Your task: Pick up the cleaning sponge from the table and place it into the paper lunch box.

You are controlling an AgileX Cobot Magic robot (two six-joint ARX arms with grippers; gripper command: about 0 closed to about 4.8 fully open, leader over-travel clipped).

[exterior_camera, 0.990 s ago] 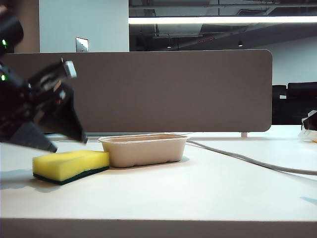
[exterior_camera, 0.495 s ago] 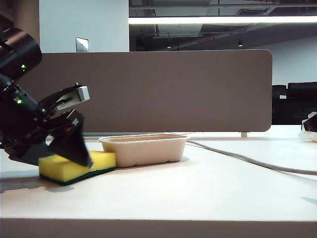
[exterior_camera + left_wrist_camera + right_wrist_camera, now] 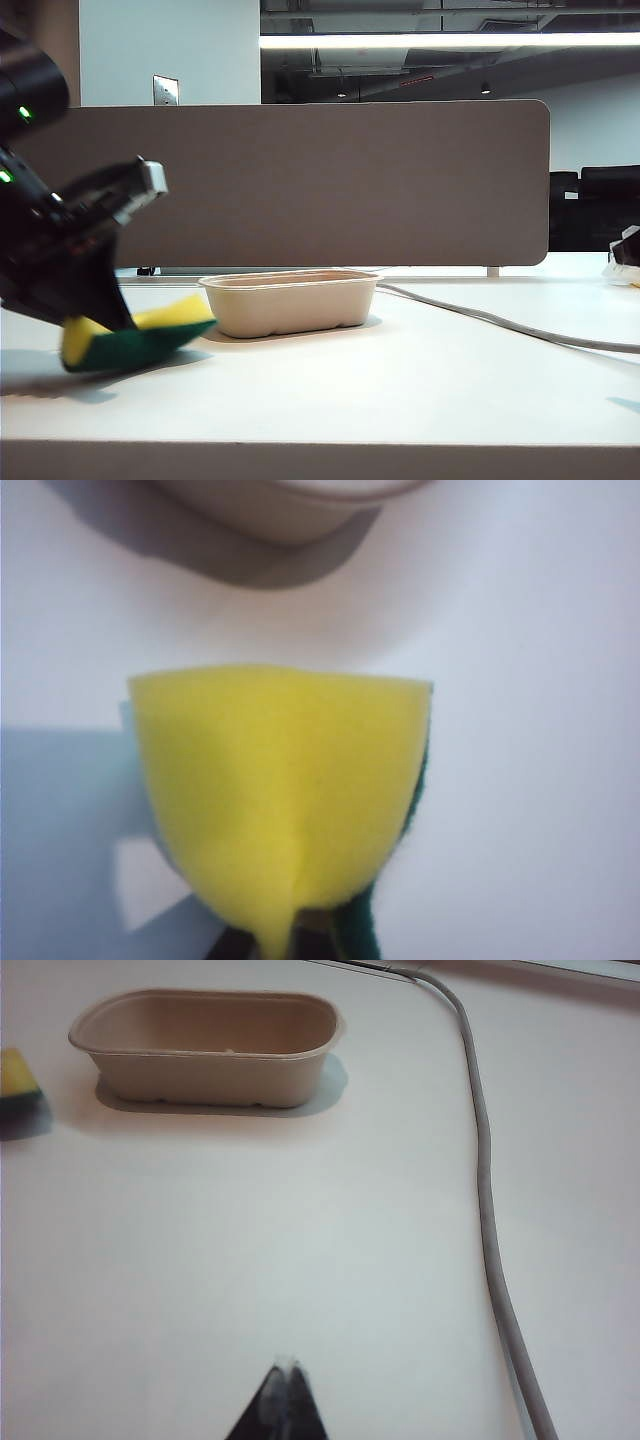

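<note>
The left gripper sits low over the left part of the table, its jaws pinched onto the cleaning sponge. In the exterior view the sponge is tilted: the end nearest the paper lunch box points up, its dark green face is turned toward the camera and downward, and yellow foam shows along its upper edge and at its left end. Whether its lowest corner touches the table cannot be told, though a shadow lies right beneath it. The left wrist view shows the sponge squeezed into a narrow crease where the jaws hold it, fanning out wide toward the free end, with a strip of green along 1 side. Beyond that free end lies the rounded end of the lunch box, near the sponge but not touching it. The box stands upright on the table, in front of the brown-grey divider panel along the back edge. A grey cable runs from the back edge across the right part of the table. The right gripper hangs above bare table well apart from the box, its fingertips pressed together and holding nothing.
</note>
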